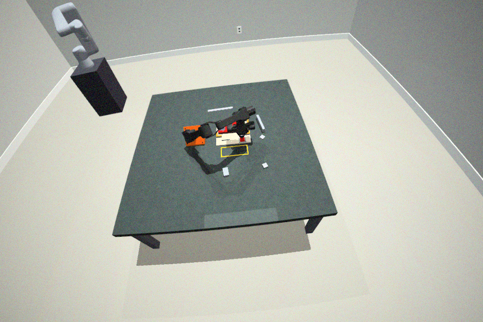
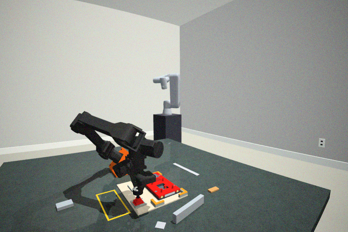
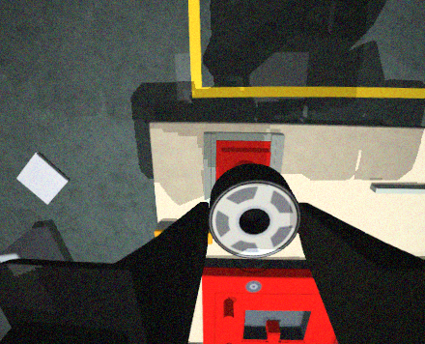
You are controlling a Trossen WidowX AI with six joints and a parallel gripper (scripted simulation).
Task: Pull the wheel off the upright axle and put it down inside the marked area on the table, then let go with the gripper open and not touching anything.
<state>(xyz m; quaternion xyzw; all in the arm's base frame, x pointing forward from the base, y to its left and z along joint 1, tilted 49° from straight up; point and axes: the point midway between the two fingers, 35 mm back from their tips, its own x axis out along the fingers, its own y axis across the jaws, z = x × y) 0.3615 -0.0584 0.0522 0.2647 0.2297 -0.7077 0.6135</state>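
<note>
The wheel (image 3: 255,200) (image 2: 135,190), with a black tyre and a light spoked hub, is upright-axised between the fingers. My gripper (image 3: 252,211) (image 2: 136,191) is shut on it, one finger on each side. The wheel stands raised above the red block (image 3: 242,146) (image 2: 137,201) (image 1: 242,139). A short black axle (image 2: 137,196) shows between them. The hub hole looks dark with no axle tip through it; whether the tip is still inside is hidden. The yellow marked area (image 1: 234,155) (image 2: 102,207) (image 3: 273,92) lies just beyond the board's edge in the wrist view, with no wheel in it.
The cream board (image 1: 220,141) carries a red plate (image 2: 168,181) (image 3: 293,290) with pegs and orange corner pieces. A long grey bar (image 2: 188,209) and a white flat piece (image 2: 160,225) (image 3: 42,178) lie beside it. A pale block (image 2: 64,204) (image 1: 225,171) lies past the marked area.
</note>
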